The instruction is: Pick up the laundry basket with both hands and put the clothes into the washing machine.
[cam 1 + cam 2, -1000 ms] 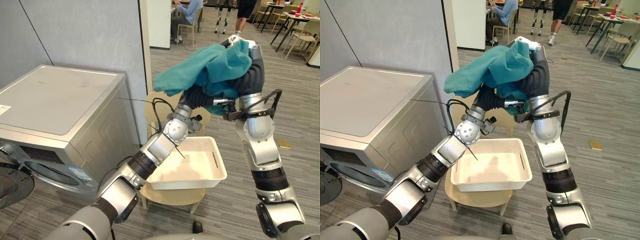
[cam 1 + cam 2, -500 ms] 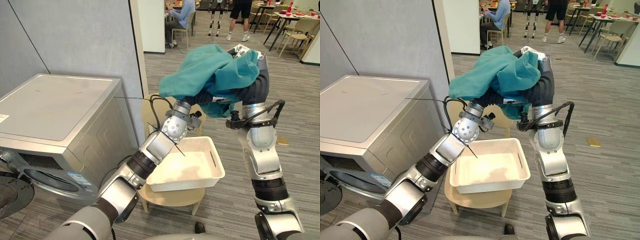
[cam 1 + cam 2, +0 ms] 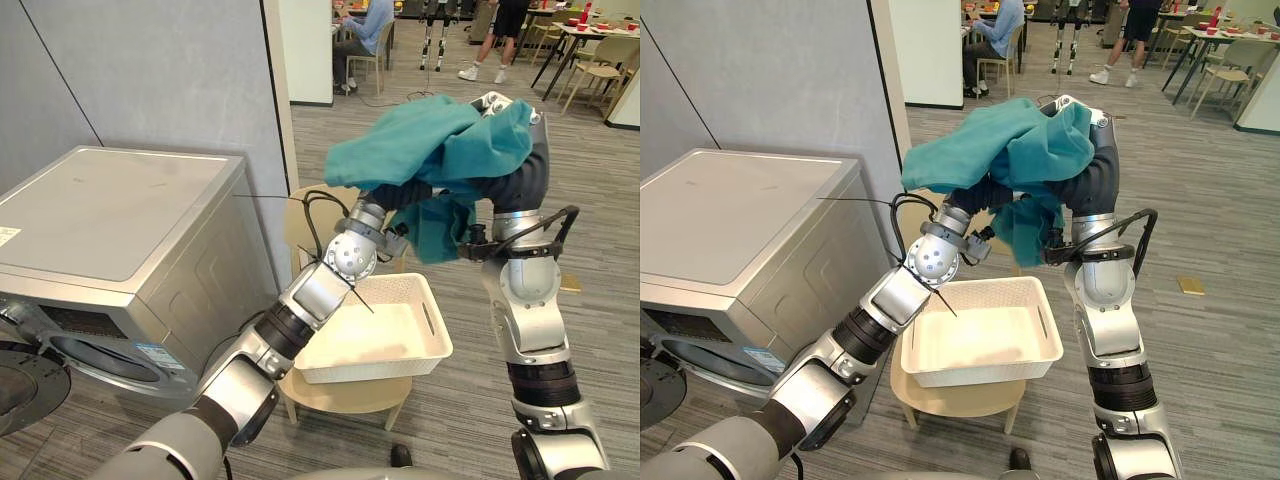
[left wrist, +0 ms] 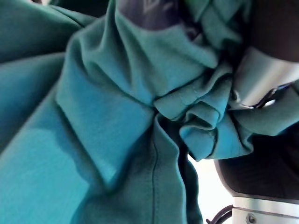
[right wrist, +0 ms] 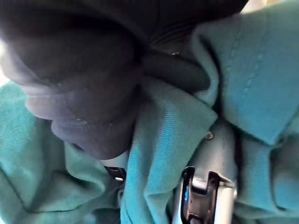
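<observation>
Washing machine: the big silver front-loader (image 3: 110,230) sits at 9 o'clock in the eye views. Its porthole (image 3: 100,355) faces down toward 8 o'clock, and the dark round door (image 3: 25,385) looks swung open below it.

Teal garment: here's the task's thing! A sweatshirt-like bundle (image 3: 430,150) is up in the air at 1 o'clock, draped over both hands. It's well above the basket and well apart from the washer.

Laundry basket: the white slotted basket (image 3: 375,345) sits at 5 o'clock and looks empty. It's parked on a beige chair (image 3: 340,395), with neither hand on it.

Right hand: raised high at 1 o'clock, its dark cover (image 3: 520,170) is wrapped in teal folds. How far open it is, I cannot tell.

Left hand: reaching up from 7 o'clock, its dark cover (image 3: 398,195) is tucked under the bundle. Its grip is buried in cloth, so again I cannot tell.

Step in hand: by my read this is a regrasp in the air. The garment is out of the basket and aloft, but not yet at the drum.

Next move: I'd say it calls for swinging the bundle across toward 9 o'clock, then dropping it low to the porthole at 8 o'clock. The loose hem needs to stay clear of the basket rim and the machine's top corner.

Risk: the cloth is draped rather than plainly gripped, so a quick swing could shed it.
</observation>
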Controlling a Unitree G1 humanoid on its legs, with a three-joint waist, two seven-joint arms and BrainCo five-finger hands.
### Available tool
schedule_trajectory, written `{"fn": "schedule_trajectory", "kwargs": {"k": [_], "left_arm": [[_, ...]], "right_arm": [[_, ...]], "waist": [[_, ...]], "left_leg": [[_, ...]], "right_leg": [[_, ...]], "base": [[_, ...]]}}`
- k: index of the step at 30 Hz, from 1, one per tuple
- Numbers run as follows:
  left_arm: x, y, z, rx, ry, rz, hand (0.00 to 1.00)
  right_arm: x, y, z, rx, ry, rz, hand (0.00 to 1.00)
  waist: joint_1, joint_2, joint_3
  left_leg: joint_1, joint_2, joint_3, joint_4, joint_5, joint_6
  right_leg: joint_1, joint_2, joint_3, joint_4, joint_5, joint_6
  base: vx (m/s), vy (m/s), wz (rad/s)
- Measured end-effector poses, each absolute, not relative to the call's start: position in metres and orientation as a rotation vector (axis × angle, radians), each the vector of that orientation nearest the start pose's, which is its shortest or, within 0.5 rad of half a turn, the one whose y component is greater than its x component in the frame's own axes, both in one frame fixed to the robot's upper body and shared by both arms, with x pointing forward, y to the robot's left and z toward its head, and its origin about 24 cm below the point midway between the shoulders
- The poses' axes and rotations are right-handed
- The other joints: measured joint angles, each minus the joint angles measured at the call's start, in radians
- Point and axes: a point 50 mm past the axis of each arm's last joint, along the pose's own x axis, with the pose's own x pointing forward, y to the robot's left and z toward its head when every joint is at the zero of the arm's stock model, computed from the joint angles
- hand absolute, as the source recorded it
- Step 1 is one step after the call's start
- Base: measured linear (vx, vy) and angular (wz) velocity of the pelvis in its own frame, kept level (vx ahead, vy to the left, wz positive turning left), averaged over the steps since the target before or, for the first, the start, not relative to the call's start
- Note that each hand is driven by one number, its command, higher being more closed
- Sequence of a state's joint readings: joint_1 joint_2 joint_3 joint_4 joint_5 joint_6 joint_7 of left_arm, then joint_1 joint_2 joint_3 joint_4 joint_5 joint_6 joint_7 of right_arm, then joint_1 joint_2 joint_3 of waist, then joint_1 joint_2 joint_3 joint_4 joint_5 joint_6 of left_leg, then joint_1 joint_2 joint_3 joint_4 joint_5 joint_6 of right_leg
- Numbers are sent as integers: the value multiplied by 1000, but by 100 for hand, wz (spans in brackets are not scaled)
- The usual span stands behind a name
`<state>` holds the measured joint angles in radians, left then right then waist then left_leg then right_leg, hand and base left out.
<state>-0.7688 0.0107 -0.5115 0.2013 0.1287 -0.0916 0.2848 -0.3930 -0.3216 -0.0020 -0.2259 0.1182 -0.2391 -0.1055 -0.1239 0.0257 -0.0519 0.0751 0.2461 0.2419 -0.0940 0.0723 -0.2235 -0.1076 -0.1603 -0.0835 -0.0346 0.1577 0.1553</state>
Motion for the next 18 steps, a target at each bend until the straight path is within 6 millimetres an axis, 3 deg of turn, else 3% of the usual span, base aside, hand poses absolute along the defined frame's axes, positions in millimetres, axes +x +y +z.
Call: {"fn": "schedule_trajectory", "kwargs": {"k": [3,4,10,14,18], "left_arm": [[305,-18,206,254,-701,-391,100],[304,-19,206,252,-701,-394,100],[302,-23,204,261,-701,-418,100],[300,-22,208,250,-717,-415,100],[292,-13,227,178,-810,-387,100]], "right_arm": [[275,-169,224,-140,-854,32,100],[275,-169,224,-140,-854,29,0],[272,-181,213,-63,-808,12,0],[261,-210,185,-48,-692,-86,0],[248,-245,174,-70,-639,-242,0]], "waist": [[0,0,0],[0,0,0],[2,0,0],[1,2,3],[2,11,10]], "left_leg": [[0,0,0,0,0,0],[0,0,0,0,0,0],[1,0,-1,0,0,0],[8,0,1,0,-5,1],[9,0,4,0,-7,1]], "right_leg": [[0,0,0,0,0,0],[0,0,0,0,0,0],[1,0,0,1,-1,2],[1,-1,1,16,-12,7],[-1,-1,4,16,-13,8]], "base": [[0,0,0],[0,0,0],[0,0,0],[0,0,0],[0,0,-1]]}}
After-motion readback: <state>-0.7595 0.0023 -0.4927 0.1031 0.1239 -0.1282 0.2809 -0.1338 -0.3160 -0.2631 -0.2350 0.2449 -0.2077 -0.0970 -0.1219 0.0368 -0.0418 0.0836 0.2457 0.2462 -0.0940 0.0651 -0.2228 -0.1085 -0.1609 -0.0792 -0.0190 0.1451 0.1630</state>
